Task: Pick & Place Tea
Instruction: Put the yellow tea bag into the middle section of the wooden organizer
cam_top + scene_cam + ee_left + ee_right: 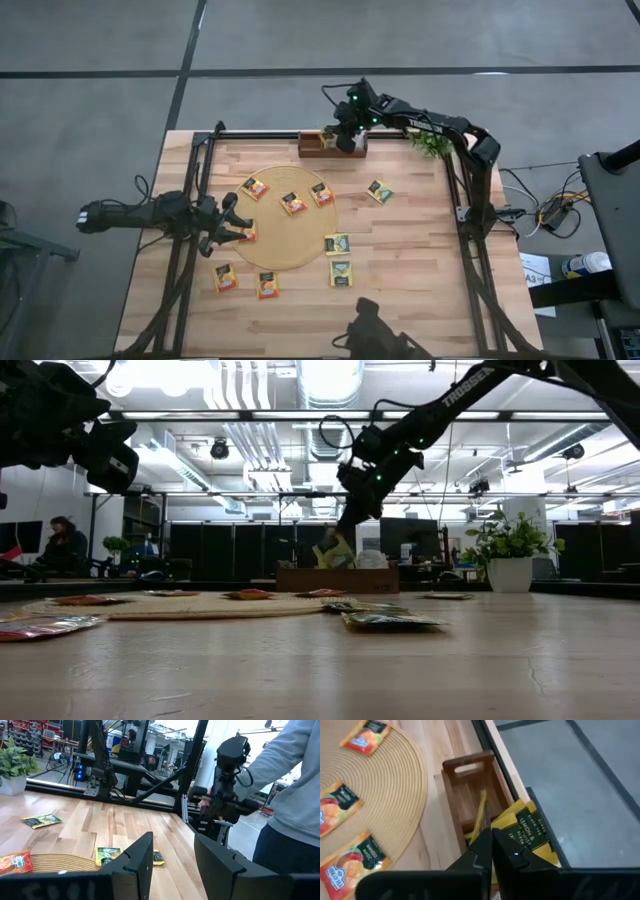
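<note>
Yellow-green square tea sachet (pixel 527 832) is pinched in the right gripper (pixel 492 852), jaws fully shut on it, above the brown wooden tray (pixel 465 785) at the table's 12 o'clock. Risk: released off-centre, it snags the divider or drops outside. Left gripper (pixel 235 225) waits at 9 o'clock, half-open, empty.

A woven mat lies ahead of the left gripper (pixel 243 226) — sachets (pixel 339 258) scattered beyond; the right gripper (pixel 345 137) crowds the wooden tray (pixel 311 146), potted plant (pixel 431 145) alongside.

Two matte-black jointed arms, black cables looping alongside; the right arm (pixel 450 405) carries white lettering and a green light near its wrist.
</note>
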Robot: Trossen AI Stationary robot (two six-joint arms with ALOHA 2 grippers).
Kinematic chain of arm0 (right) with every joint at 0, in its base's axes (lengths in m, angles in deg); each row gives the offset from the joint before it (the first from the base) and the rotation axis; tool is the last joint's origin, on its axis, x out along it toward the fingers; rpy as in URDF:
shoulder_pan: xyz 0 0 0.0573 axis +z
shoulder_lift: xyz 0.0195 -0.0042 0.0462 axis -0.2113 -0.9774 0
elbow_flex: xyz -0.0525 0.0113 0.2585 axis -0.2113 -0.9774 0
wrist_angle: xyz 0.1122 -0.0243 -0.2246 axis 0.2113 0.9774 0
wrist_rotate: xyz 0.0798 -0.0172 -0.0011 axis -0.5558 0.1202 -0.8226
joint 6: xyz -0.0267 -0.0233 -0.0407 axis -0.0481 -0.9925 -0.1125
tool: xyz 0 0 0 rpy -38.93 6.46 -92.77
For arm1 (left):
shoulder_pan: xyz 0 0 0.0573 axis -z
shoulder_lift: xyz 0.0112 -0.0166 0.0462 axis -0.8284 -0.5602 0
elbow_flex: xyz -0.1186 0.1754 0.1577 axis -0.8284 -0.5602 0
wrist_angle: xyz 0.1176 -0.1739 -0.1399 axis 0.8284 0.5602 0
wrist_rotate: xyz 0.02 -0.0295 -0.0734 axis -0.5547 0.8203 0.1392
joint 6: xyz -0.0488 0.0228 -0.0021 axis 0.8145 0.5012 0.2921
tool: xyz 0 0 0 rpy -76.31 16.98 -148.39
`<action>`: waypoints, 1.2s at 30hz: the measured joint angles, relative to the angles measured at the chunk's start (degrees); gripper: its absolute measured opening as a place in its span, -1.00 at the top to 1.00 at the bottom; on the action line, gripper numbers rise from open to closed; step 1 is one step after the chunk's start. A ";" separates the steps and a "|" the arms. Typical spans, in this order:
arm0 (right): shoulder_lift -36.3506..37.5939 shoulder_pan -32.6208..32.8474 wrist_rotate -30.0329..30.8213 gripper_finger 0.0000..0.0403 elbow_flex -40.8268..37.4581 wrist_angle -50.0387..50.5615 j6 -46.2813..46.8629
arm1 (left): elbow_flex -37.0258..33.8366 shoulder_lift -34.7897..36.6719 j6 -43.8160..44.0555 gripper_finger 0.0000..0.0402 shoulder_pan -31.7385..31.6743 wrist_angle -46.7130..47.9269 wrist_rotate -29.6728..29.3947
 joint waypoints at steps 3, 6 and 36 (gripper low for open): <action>-1.73 0.04 -0.06 0.96 0.97 -0.33 0.17 | 0.00 0.00 0.00 0.31 0.00 0.00 -0.01; -2.95 0.03 0.01 0.96 1.03 -0.85 0.50 | 0.00 0.00 0.00 0.31 -0.02 0.00 -0.01; -3.23 -1.74 0.41 0.96 0.86 -2.22 4.30 | 0.00 0.01 0.00 0.31 -0.02 0.00 -0.01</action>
